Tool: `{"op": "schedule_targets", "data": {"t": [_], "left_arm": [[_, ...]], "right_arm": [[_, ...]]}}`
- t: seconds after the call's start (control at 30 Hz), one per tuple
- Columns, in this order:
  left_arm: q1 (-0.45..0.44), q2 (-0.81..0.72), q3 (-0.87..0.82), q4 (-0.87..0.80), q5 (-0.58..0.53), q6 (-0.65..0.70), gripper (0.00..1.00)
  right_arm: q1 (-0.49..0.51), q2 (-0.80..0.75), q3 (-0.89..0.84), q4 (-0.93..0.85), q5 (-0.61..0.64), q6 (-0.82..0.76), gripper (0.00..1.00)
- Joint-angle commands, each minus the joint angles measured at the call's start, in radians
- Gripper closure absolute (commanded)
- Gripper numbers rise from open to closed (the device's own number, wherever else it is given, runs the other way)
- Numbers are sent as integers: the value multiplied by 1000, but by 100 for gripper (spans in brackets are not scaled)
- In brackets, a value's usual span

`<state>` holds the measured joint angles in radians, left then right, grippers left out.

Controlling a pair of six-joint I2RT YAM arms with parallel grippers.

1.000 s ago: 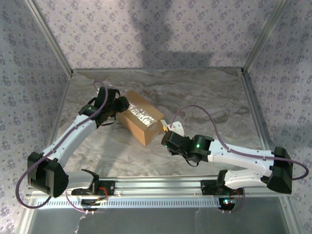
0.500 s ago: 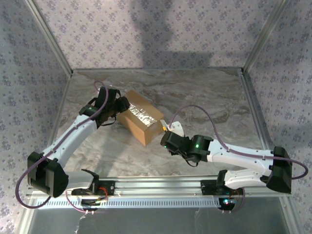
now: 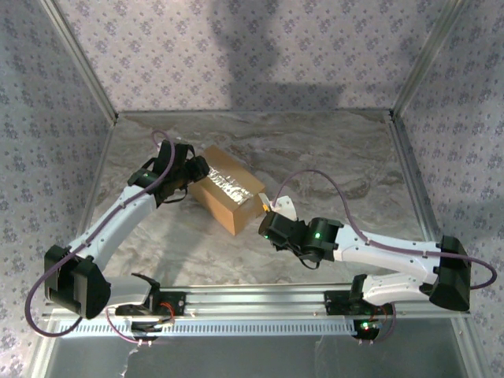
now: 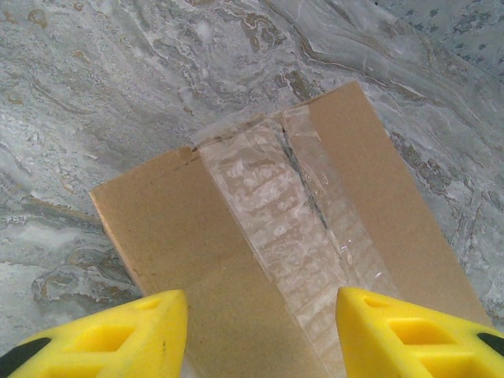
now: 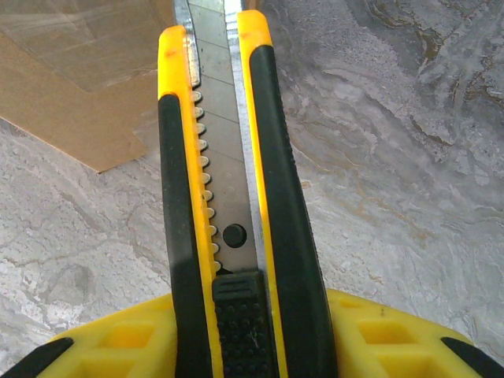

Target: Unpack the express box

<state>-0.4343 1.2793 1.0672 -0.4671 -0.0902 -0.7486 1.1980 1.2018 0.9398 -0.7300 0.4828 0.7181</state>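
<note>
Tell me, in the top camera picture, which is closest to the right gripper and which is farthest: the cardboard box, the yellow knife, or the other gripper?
Starting from the right gripper:
1. utility knife: held in that gripper, so it is nearest.
2. express box: just past the knife's tip, up and to the left.
3. left gripper: at the box's far left end, so it is farthest.

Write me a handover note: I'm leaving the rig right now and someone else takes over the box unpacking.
Left claw: jaws spread over one end of the express box; contact unclear.
Right claw: shut on a utility knife, blade out, beside the box's right end.
Box: on the table, flaps closed, tape on the seam; a dark line there may be a partial cut.
Done: knife in hand.
Left: cut the tape, open the flaps, empty the box.
</note>
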Motion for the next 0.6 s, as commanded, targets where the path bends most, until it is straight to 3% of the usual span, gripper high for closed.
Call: {"op": "schedule_targets", "data": {"t": [0.0, 0.57], "left_arm": [[-4, 2, 31, 16, -3, 1, 47], [-4, 6, 36, 9, -9, -1, 47]], "right_arm": [[11, 4, 36, -25, 41, 11, 100], [32, 25, 50, -75, 78, 35, 100]]}}
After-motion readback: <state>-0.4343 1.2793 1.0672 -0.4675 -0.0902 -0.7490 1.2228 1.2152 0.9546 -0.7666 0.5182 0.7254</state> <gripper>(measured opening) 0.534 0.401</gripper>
